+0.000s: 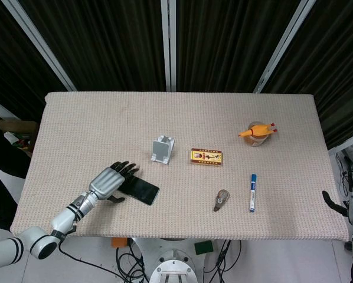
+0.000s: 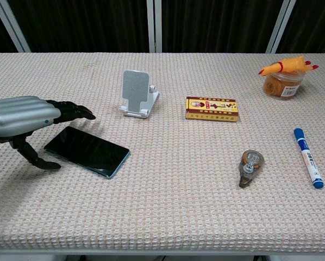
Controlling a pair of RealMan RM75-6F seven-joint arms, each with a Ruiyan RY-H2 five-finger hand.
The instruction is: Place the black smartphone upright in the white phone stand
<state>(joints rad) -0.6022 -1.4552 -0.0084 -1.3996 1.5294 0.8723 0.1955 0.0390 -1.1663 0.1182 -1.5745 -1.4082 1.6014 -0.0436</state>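
Observation:
The black smartphone (image 1: 139, 190) (image 2: 87, 150) lies flat on the cloth near the table's front left. My left hand (image 1: 111, 180) (image 2: 29, 120) hovers at its left end, fingers stretched over that end and thumb down beside it, holding nothing. The white phone stand (image 1: 162, 148) (image 2: 137, 93) sits upright and vacant, behind and to the right of the phone. My right hand (image 1: 352, 197) hangs off the table's right edge, seen only in part in the head view.
A yellow and red box (image 1: 207, 156) (image 2: 212, 108) lies right of the stand. A correction tape (image 1: 221, 199) (image 2: 249, 166) and a blue marker (image 1: 252, 192) (image 2: 308, 157) lie front right. A rubber chicken (image 1: 257, 130) (image 2: 288, 66) tops a jar at the back right.

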